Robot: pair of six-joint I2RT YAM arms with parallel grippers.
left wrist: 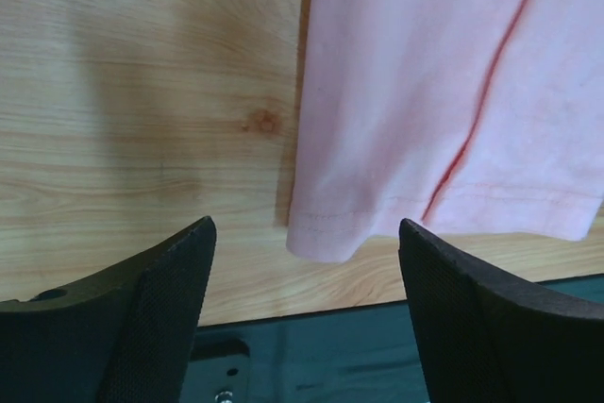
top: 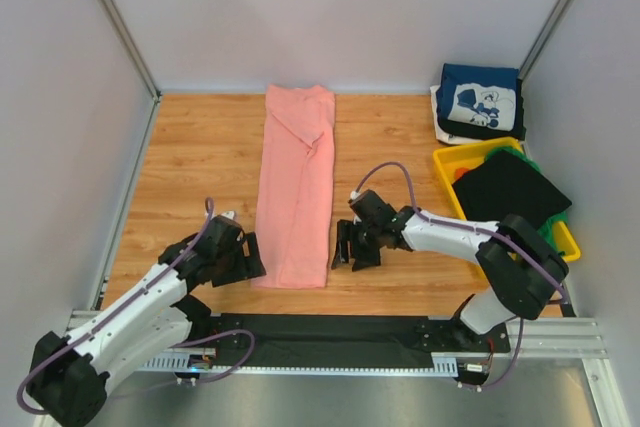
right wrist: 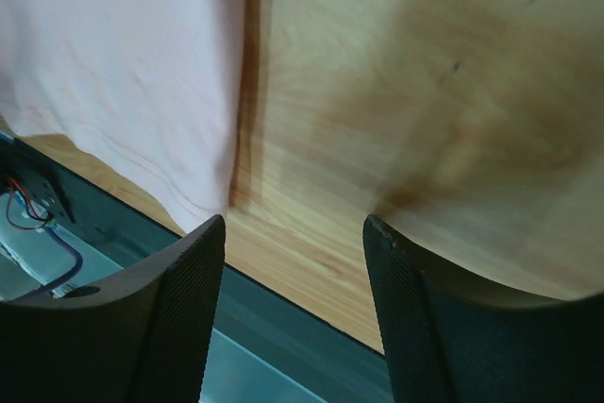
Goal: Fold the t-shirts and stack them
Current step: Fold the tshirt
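Salmon-pink cloth t-shirt (top: 295, 187) flat on wooden desk (top: 200, 167) (folded to a long strip).
Left jaws wide, empty, hem corner just ahead between them; right jaws wide too, other corner just ahead.

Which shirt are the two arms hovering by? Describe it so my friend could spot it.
On the wooden table, look between the left hand and the right hand. The salmon-pink t-shirt lies there as a long narrow strip, the only pink one in sight.
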